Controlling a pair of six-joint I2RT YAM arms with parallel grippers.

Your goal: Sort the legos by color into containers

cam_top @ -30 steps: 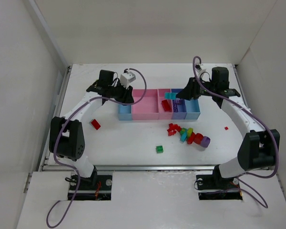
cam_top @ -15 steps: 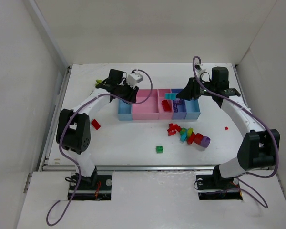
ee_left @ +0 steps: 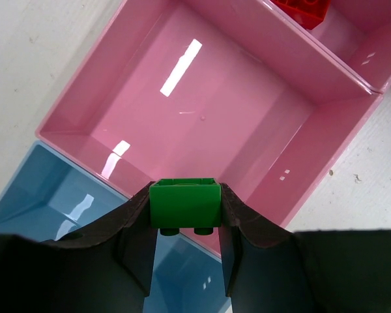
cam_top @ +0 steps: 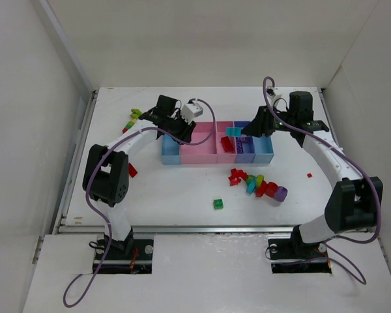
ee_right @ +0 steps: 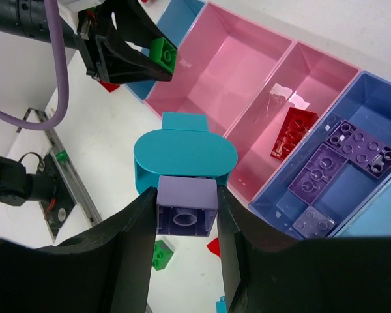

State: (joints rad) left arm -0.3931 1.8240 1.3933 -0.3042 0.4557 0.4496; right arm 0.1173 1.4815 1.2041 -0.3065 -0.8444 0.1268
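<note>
Count: trays (cam_top: 199, 147), five, joined. Claws, two. Left claw (ee_left: 185, 199): one green brick (ee_left: 184, 203) between jaws. Right claw (ee_right: 184, 207): one purple brick (ee_right: 186, 215), one teal piece (ee_right: 186, 156).

The table (cam_top: 182, 189) is plain white. The joined trays run left light blue tray (cam_top: 171, 153), wide pink tray (cam_top: 199, 149), narrow pink tray (cam_top: 226, 156), purple-blue tray (cam_top: 246, 155), then right light blue tray (cam_top: 265, 154). A red brick (ee_right: 289, 134) lies in the narrow pink one, and purple bricks (ee_right: 339, 160) in the purple-blue one. The left gripper (ee_left: 185, 199) is black, its brick (ee_left: 184, 208) bright green. The right gripper (ee_right: 186, 207), also black, has a lilac brick (ee_right: 186, 216) joined to a teal rounded piece (ee_right: 186, 160). The loose pile (cam_top: 257, 184) mixes red, teal, yellow-green and purple. One loose green brick (cam_top: 218, 204) sits apart. The cables (cam_top: 75, 195) are purple, and the arms (cam_top: 133, 140) white with black joints.
</note>
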